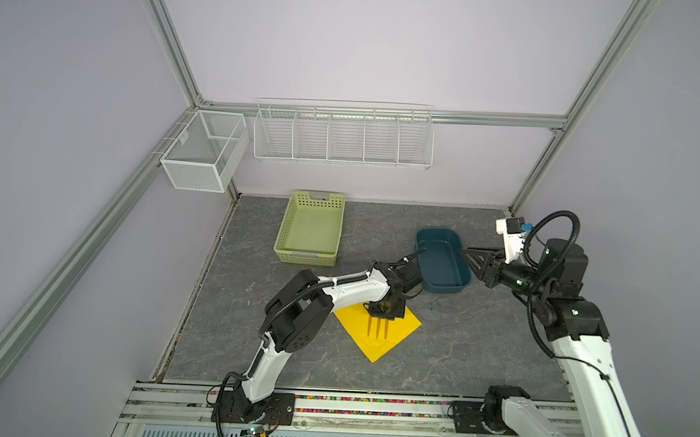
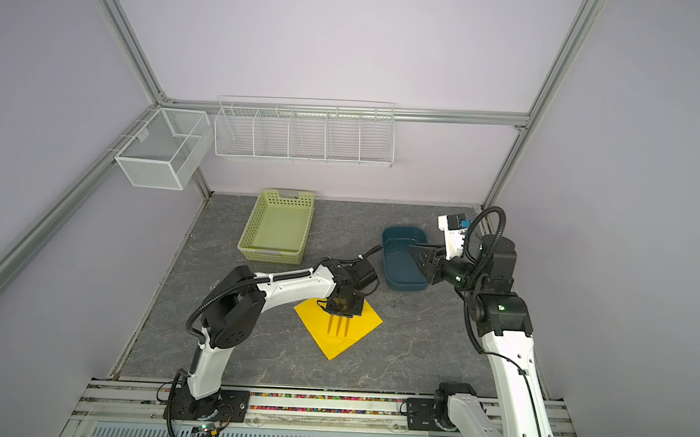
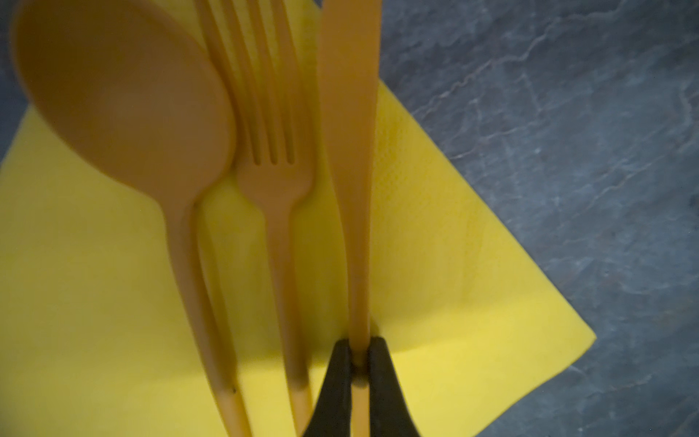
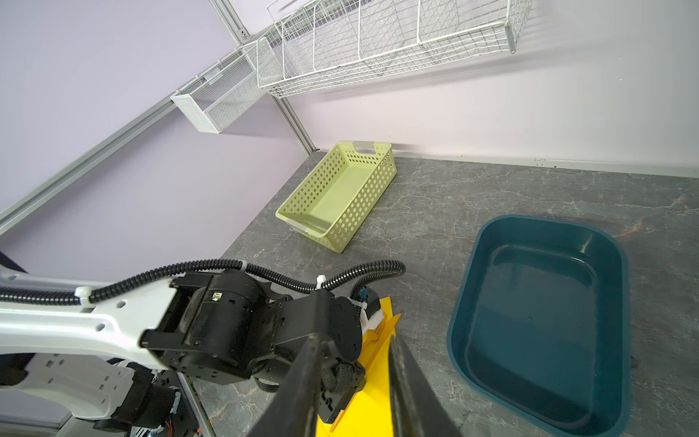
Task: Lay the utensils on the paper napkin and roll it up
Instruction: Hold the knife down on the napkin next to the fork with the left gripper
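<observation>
Pinches the thin handle of the orange-brown knife (image 3: 350,151) between the pressed-together fingers of the left hand (image 3: 358,365), low over the yellow paper napkin (image 3: 454,265); cannot tell whether the blade rests on the paper. Has the fork (image 3: 274,178) and the round-bowled spoon (image 3: 125,94) lying on the napkin just beside the knife, all three side by side and pointing the same way, the spoon's bowl touching or overlapping the fork's tines. Shows, in both top views, the handles of the utensils (image 1: 378,328) sticking out from under the left hand toward the front edge of the table (image 1: 456,359). Has the napkin about midway between the table's left and right edges, nearer the front edge, one corner toward it. Holds the right hand (image 1: 471,257) raised at the dark blue tub (image 1: 441,271), by the rim facing the table's right edge, fingers (image 4: 302,378) spread partway with nothing between them. Has the green basket (image 1: 310,233) by the far edge, toward the far left corner, well apart from the napkin
</observation>
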`<state>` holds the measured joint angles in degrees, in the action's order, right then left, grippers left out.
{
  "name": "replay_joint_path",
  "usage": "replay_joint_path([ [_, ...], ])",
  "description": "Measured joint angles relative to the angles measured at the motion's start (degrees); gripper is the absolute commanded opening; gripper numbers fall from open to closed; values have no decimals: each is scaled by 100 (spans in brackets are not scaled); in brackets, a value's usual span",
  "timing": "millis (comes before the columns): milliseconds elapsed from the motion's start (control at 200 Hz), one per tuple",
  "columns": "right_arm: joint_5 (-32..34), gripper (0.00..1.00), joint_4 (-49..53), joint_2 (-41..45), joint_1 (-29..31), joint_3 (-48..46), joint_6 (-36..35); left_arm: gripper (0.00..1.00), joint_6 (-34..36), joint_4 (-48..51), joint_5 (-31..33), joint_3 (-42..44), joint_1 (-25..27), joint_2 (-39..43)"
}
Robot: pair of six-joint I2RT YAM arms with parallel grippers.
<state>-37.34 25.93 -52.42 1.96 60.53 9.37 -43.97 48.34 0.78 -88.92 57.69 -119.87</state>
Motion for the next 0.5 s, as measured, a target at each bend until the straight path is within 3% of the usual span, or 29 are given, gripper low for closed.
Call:
replay_joint_path([
  [500,-2,33,2,24,0,2,0,7,-66,-4,0,46,2,9],
])
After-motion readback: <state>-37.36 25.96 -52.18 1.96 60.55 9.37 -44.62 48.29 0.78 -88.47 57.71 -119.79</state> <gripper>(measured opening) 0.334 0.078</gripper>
